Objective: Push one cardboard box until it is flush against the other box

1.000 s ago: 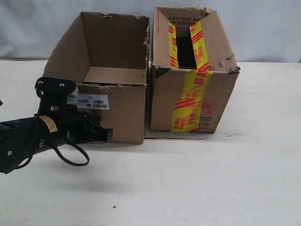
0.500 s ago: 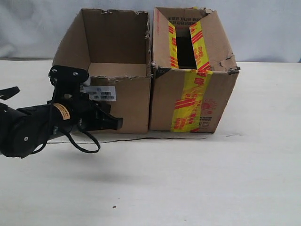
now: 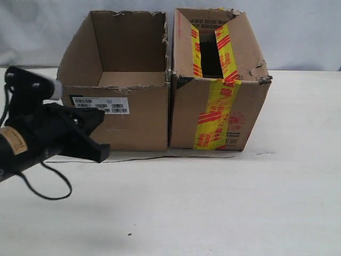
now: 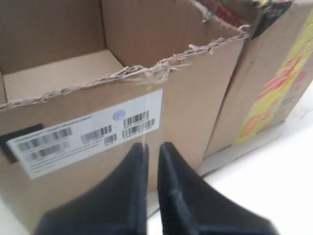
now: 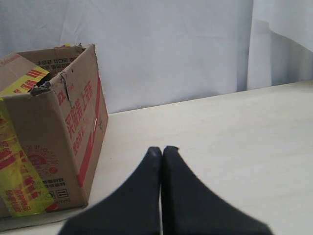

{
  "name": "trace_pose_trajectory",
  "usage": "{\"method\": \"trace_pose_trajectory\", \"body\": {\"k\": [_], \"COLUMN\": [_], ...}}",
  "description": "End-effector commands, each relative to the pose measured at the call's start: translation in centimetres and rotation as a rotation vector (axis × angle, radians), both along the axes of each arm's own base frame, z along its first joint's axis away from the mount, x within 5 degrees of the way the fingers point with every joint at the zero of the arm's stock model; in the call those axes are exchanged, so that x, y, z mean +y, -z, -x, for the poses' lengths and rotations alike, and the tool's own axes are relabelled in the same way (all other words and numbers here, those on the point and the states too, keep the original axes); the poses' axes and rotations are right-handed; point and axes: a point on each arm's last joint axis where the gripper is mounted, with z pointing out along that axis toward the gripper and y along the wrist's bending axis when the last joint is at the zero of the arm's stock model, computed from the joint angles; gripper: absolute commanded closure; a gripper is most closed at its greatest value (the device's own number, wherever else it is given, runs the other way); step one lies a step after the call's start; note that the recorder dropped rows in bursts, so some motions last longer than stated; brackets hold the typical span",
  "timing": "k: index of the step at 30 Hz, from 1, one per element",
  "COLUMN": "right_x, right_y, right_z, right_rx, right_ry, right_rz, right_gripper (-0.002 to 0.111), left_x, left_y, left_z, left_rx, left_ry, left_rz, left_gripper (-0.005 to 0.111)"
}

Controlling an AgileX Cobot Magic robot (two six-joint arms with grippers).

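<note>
We found plain box [image 3: 125,114] on counter [image 3: 224,202], side wall tight against taped box [image 3: 218,106], no gap spotted, so looked done to us. Open top faced up, label [image 3: 101,104] side faced left end effector [image 3: 100,153]; long axis probably ran front-to-back. Left end effector had fingers nearly together and empty, near label side, contact unclear; we guessed blunt pusher. Right end effector [image 5: 162,149] was pinched together, empty, off taped box's far side.

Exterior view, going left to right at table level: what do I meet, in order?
left end effector → plain box → taped box
</note>
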Motion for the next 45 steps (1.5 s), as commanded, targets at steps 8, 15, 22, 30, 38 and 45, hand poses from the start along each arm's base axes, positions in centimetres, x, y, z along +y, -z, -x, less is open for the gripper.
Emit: {"method": "trace_pose_trajectory", "body": {"k": [8, 15, 22, 30, 38, 45], "right_x": [0.0, 0.0, 0.0, 0.0, 0.0, 0.0], "right_y": [0.2, 0.2, 0.2, 0.2, 0.2, 0.2], "right_z": [0.0, 0.0, 0.0, 0.0, 0.0, 0.0], "right_rx": [0.002, 0.002, 0.002, 0.002, 0.002, 0.002], "right_ry": [0.003, 0.003, 0.003, 0.003, 0.003, 0.003], "right_rz": [0.003, 0.003, 0.003, 0.003, 0.003, 0.003], "right_gripper": [0.109, 0.109, 0.109, 0.109, 0.109, 0.109], "left_x": [4.4, 5.8, 6.2, 6.2, 9.1, 11.9], "left_y": [-0.4, -1.3, -2.4, -2.5, -0.9, -1.6], "left_z": [7.1, 9.3, 10.0, 10.0, 11.4, 13.0], "left_rx": [-0.255, -0.29, -0.365, -0.367, -0.374, -0.436], "left_ry": [0.037, 0.036, 0.03, 0.03, -0.148, -0.401], "left_rz": [-0.003, 0.022, 0.067, 0.068, 0.085, 0.118], "left_gripper": [0.107, 0.107, 0.107, 0.107, 0.107, 0.107]}}
